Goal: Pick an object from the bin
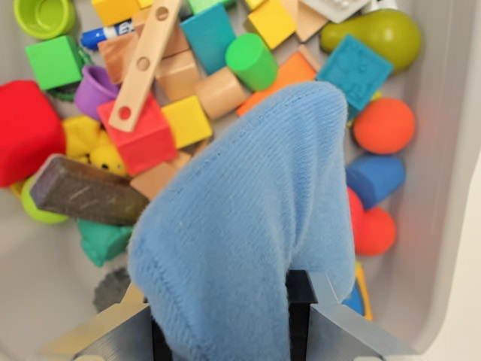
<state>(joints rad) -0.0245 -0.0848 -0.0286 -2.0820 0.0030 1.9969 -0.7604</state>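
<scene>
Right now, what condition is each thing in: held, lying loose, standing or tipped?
blue cloth: held, hanging from the gripper
wooden strip: lying slanted across the blocks
green cylinder: tipped over
dark eraser block: loose, tilted
bin: full of toys

Blue cloth (248,226) hides end effector (225,331) fingertips; marker (105,34) half buried.

Red plastic cube (146,143) mid-heap, pale wooden strip with holes (146,60) lying slantwise, lower end on cube. Yellow wooden cube (188,120) just beside it. Green plastic cylinder (253,62) farther back. Olive-green toy pear (379,36) at wrist view's right, orange ball (384,125) below it. Dark brown wooden block (86,192) tilted at left.
</scene>
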